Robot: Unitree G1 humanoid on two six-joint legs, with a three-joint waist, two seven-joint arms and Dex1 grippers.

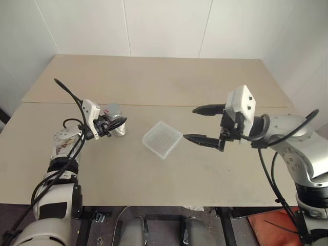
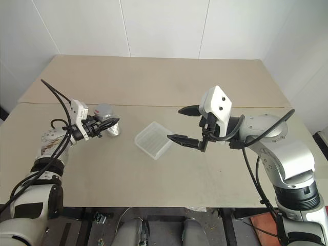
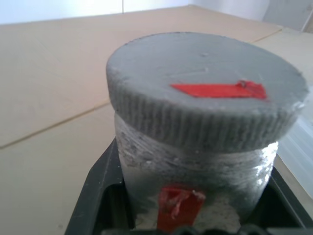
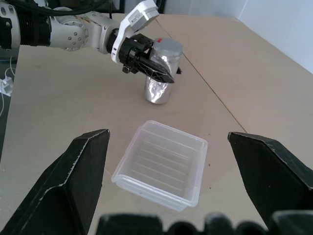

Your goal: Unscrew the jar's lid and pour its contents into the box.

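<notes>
The silvery-grey jar [image 1: 117, 128] stands upright on the table at the left, its red-marked label [image 3: 178, 205] facing my left wrist camera. The ribbed grey lid [image 3: 205, 73] with a red strip sits on top of it. My left gripper [image 1: 119, 123] is closing on the jar's body just below the lid, one black finger [image 3: 95, 191] on each side. The clear ribbed box [image 1: 162, 139] lies in the middle of the table, right of the jar. My right gripper [image 1: 189, 123] hangs open just right of the box, holding nothing. The contents are hidden inside the jar.
The tan table [image 1: 154, 77] has a seam running across it behind the jar and box. White walls [image 1: 164, 25] close off the far side. A black cable [image 1: 66, 89] arches over my left arm.
</notes>
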